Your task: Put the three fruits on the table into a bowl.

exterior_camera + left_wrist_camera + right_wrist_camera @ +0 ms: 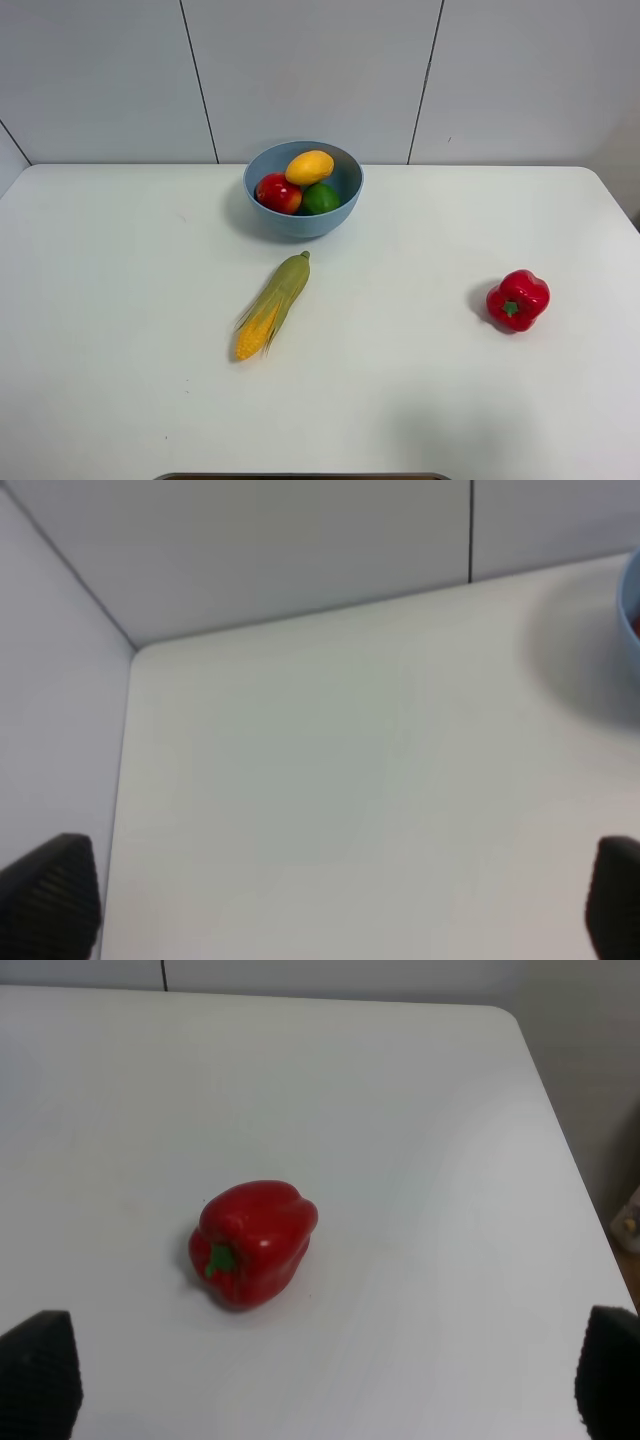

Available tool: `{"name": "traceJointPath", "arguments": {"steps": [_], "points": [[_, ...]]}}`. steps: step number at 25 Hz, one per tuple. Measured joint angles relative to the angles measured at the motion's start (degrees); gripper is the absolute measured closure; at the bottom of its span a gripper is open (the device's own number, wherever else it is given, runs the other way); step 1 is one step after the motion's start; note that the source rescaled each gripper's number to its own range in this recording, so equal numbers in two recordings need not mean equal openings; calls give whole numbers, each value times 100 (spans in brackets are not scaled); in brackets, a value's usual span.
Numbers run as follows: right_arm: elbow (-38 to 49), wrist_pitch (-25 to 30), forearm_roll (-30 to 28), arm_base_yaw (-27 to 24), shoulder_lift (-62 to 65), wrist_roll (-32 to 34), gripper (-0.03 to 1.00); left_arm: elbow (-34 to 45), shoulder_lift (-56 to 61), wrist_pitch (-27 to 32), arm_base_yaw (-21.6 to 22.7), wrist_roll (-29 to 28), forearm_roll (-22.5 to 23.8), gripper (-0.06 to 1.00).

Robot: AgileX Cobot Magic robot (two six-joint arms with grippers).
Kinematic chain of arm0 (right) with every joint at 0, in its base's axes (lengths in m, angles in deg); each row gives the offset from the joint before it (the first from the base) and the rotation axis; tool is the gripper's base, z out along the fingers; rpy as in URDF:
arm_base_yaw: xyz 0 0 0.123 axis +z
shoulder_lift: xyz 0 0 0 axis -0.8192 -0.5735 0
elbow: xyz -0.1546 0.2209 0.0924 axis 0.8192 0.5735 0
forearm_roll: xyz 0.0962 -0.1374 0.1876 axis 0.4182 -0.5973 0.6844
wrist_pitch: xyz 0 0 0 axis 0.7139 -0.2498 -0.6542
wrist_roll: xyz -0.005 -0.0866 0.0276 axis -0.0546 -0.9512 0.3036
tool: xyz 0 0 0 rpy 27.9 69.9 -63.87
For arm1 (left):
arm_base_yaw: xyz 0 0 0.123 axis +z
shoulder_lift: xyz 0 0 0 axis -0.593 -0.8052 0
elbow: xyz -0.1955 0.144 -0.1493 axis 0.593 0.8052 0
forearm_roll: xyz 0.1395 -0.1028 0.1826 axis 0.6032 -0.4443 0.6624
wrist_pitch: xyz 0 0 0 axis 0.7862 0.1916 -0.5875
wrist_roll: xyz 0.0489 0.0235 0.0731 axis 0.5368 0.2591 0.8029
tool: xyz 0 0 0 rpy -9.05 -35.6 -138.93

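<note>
Sitting together in the bowl at the desk's far edge are the mango, lime and pomegranate. Corn lies just before it, pepper well right. Left hand and right hand both hang released, holding nothing.

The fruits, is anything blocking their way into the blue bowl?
Nothing visible does. The mango, pomegranate and lime already sit inside the bowl. Only the corn cob and the red pepper lie on the table, both apart from the bowl.
</note>
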Motion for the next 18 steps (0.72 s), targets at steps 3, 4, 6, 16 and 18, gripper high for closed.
{"name": "traceJointPath", "arguments": {"steps": [3, 4, 6, 16, 18], "points": [[0, 0, 0, 0, 0, 0, -3, 477, 615, 47, 0, -63, 53, -5], [0, 0, 0, 0, 0, 0, -3, 630, 826, 52, 0, -129, 66, -5], [0, 0, 0, 0, 0, 0, -3, 899, 1193, 106, 0, -277, 66, -5], [0, 0, 0, 0, 0, 0, -3, 2376, 2729, 243, 0, -827, -202, -5], [0, 0, 0, 0, 0, 0, -3, 2675, 2996, 230, 0, -936, -222, -5]]}}
